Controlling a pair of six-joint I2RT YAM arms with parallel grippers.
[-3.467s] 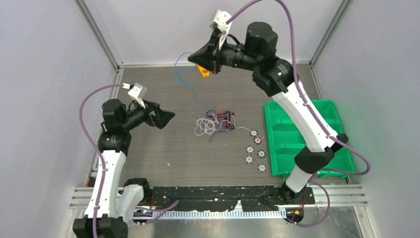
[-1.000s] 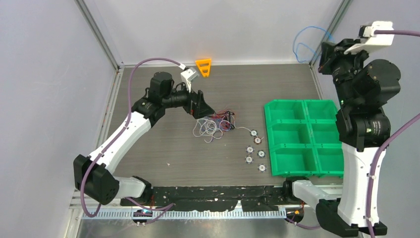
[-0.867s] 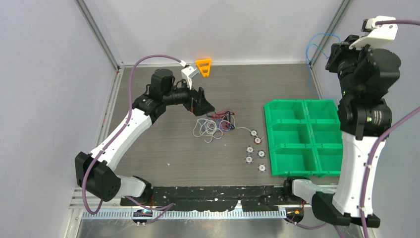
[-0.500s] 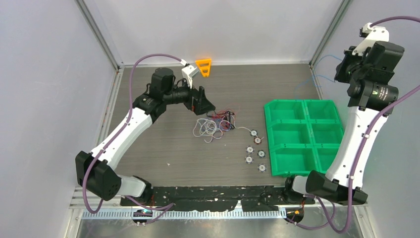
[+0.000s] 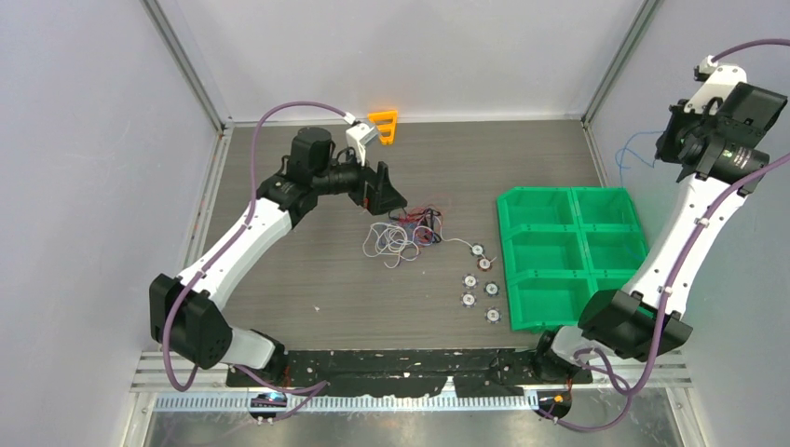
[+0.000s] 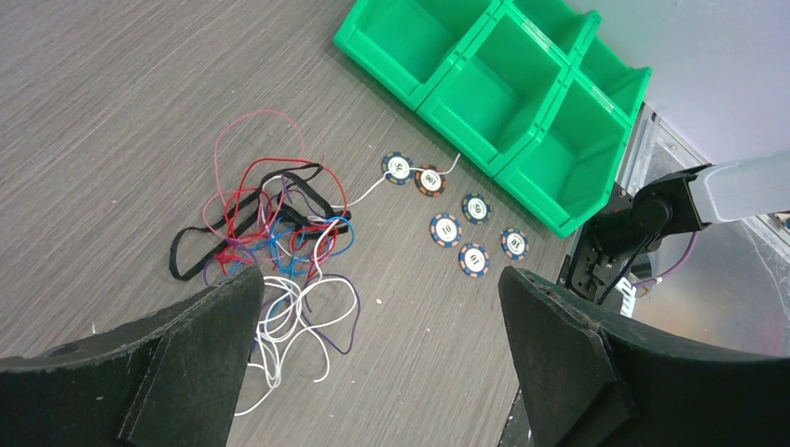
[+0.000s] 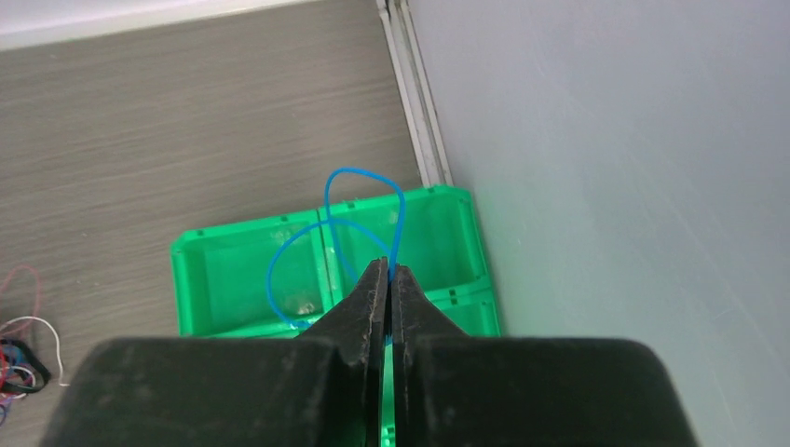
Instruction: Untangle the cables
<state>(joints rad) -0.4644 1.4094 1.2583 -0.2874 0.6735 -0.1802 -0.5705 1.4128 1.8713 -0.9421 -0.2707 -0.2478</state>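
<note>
The cables (image 5: 407, 232) lie in a loose clump of white, red, blue, purple and black strands mid-table. My left gripper (image 5: 388, 198) hovers just behind and left of the clump, open, with nothing between its fingers. In the left wrist view the clump (image 6: 270, 242) lies below and ahead of the wide jaws of the left gripper (image 6: 380, 276). My right gripper (image 5: 664, 147) is raised at the far right, shut on a thin blue cable (image 5: 626, 153). The right wrist view shows that blue cable (image 7: 363, 200) looping out from the closed tips of the right gripper (image 7: 388, 266) above the green bins.
A green bin tray (image 5: 572, 210) with several compartments stands at the right, also seen from the wrists (image 6: 494, 86) (image 7: 250, 237). Several poker chips (image 5: 479, 280) (image 6: 447, 228) lie between clump and tray. An orange piece (image 5: 383, 126) sits by the back wall. Walls enclose the table.
The right arm has swung from the back of the table to the far right and lowered a little, carrying the blue cable. The left arm reached in to the clump and now holds still.
</note>
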